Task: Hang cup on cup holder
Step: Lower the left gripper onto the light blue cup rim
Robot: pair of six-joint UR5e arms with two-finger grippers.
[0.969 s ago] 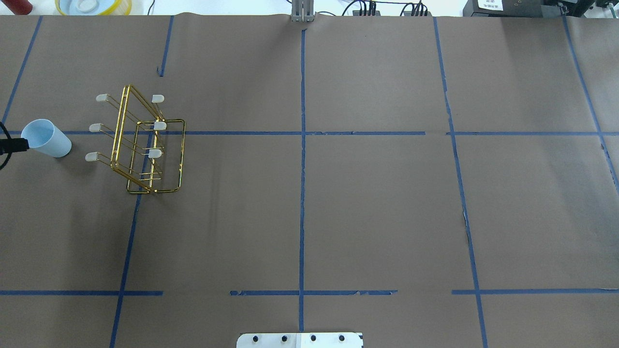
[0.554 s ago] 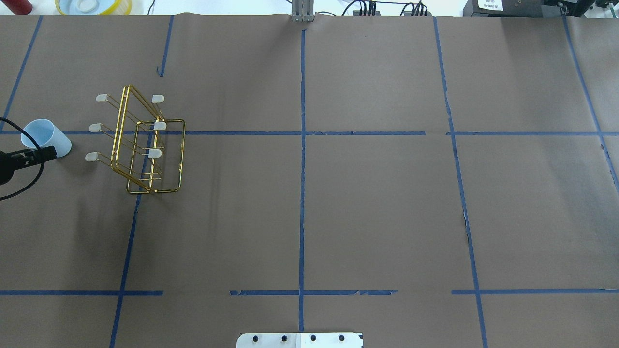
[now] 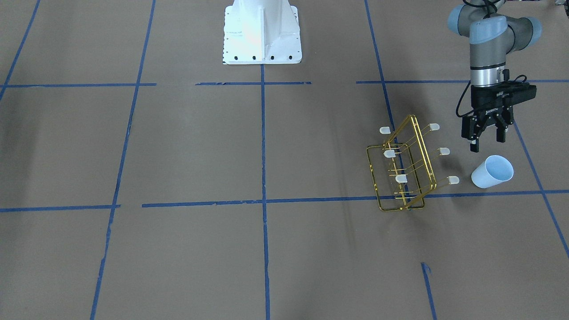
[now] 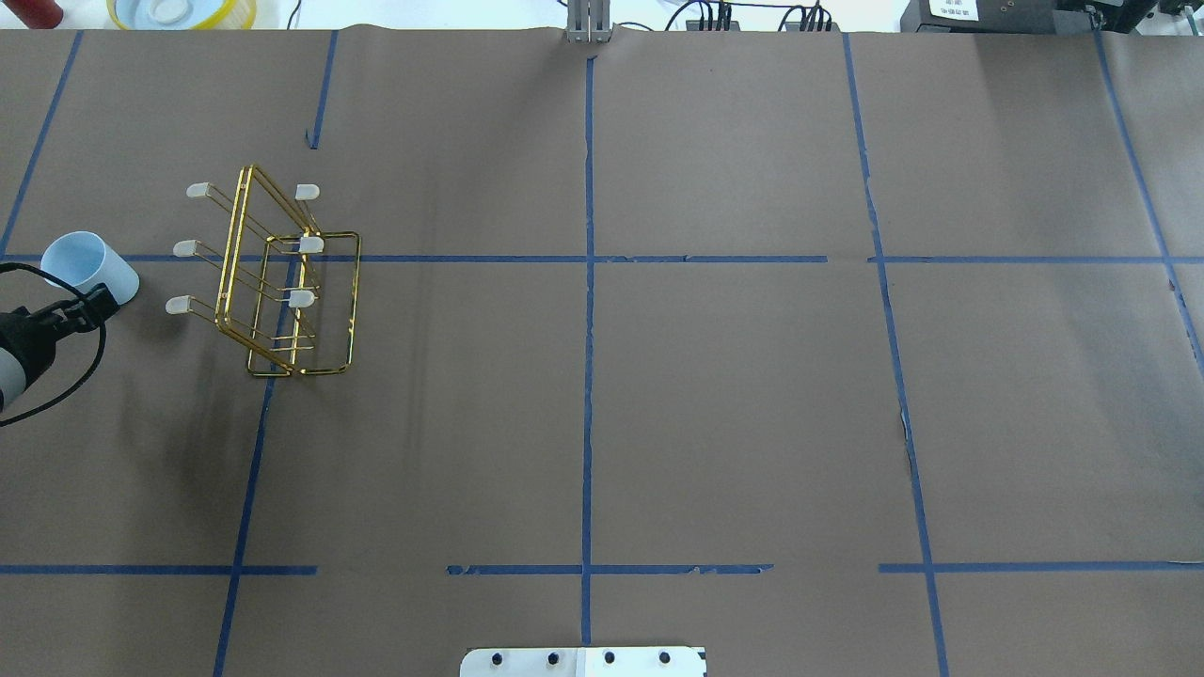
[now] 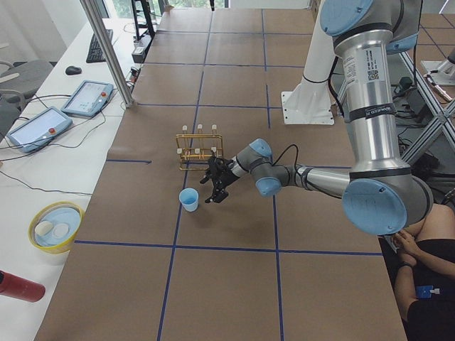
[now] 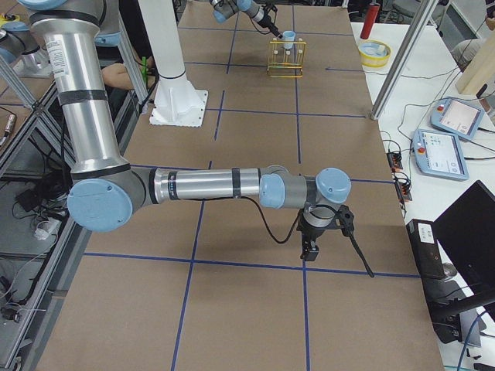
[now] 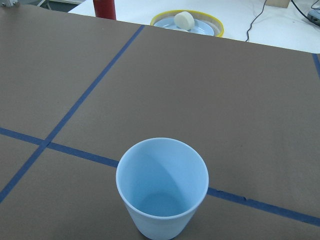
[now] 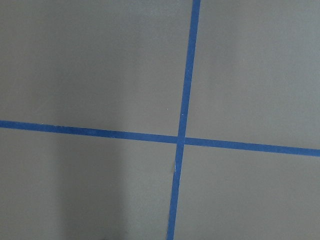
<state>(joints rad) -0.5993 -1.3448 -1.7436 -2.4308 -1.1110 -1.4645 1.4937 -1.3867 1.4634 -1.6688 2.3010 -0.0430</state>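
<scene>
The pale blue cup [image 3: 492, 171] stands upright, mouth up, on the brown paper, to the left of the cup holder in the overhead view [image 4: 89, 268]. It fills the lower middle of the left wrist view [image 7: 162, 187]. The gold wire cup holder [image 3: 404, 169] stands beside it, with all its white-capped prongs bare [image 4: 282, 282]. My left gripper [image 3: 487, 141] is open and empty, raised just on the robot's side of the cup and apart from it. My right gripper [image 6: 309, 249] hangs low over bare paper far from both; I cannot tell whether it is open or shut.
A yellow bowl [image 4: 183, 11] and a red bottle [image 4: 33, 11] sit on the white bench beyond the far left edge of the table. The robot's white base [image 3: 261, 35] stands at the middle of the near edge. An operator [image 5: 426, 263] sits by the robot's left side.
My left gripper has come in from the overhead view's left edge, moving right and towards the robot's side of the cup. The cup and holder have not moved.
</scene>
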